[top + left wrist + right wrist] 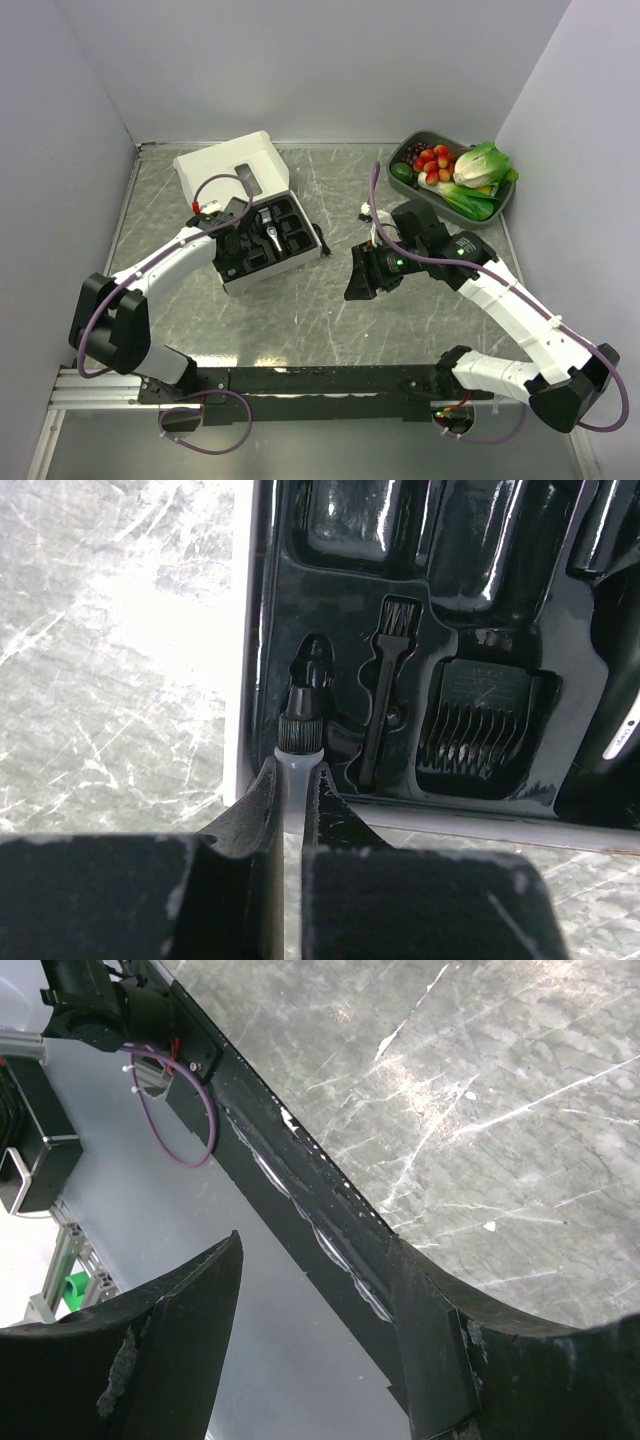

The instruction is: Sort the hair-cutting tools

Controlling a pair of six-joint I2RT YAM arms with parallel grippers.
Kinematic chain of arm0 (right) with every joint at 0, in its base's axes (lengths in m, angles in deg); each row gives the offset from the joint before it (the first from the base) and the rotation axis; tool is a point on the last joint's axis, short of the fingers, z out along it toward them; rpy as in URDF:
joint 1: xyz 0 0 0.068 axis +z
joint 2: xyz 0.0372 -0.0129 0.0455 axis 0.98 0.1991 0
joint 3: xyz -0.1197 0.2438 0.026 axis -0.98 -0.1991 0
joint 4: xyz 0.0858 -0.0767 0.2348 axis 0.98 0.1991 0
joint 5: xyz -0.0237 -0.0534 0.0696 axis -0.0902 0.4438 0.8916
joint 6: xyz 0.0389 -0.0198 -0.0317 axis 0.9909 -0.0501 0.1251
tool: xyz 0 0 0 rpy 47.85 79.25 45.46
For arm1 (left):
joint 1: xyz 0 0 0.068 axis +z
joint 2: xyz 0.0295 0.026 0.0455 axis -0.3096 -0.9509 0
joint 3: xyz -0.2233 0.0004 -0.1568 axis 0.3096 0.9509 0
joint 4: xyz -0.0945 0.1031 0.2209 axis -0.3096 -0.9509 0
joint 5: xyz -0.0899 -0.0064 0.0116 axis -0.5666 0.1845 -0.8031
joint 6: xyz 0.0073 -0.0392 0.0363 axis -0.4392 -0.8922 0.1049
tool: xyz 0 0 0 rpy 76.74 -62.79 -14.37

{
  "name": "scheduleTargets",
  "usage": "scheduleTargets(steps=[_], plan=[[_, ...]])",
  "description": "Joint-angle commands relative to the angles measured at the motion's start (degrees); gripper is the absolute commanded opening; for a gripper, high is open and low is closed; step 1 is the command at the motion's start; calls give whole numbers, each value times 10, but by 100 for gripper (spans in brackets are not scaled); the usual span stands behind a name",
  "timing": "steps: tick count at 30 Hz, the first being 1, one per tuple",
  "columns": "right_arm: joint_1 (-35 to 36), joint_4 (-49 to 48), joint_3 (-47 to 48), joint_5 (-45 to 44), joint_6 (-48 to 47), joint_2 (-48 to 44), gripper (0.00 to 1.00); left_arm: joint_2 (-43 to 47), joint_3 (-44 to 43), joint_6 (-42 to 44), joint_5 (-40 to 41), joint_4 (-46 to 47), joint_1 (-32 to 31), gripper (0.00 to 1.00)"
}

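Left gripper (296, 785) clamped on a small cylindrical bit (300, 735), nose-first at the left edge of the black tray (262, 600).

We see the bit's grey body pinched between the fingers. Its ribbed black cap points straight ahead, so its long axis runs away from the gripper into the tray. Just beyond the cap lies a narrow pocket (315, 658) of matching shape; whether the cap already touches it we cannot tell. We judge the coming move to be a short push forward with no turn. Right of the pocket sit a small brush (380, 705) and a comb attachment (480, 715). The tray, with the clipper (270, 235) in it, lies on the left half of the tabletop (330, 320), inside an open white box (228, 165). The right gripper (362, 283), jaws apart and empty, hangs over the middle, well apart from the tray, so the left arm is nearer.
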Motion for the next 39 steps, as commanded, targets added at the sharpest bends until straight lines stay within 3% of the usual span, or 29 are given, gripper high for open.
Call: scheduleTargets(steps=[1,8,28,39], plan=[[0,-18,-2,-3,-8,-1,68,-1,13,14,-1,40,0,5],[-1,-20,-2,-6,-4,0,68,0,28,26,6,62,0,13],[1,-20,-5,-9,-1,-1,68,-3,25,47,31,65,0,15],[1,-22,-10,-9,1,-1,69,0,37,46,29,73,1,27]])
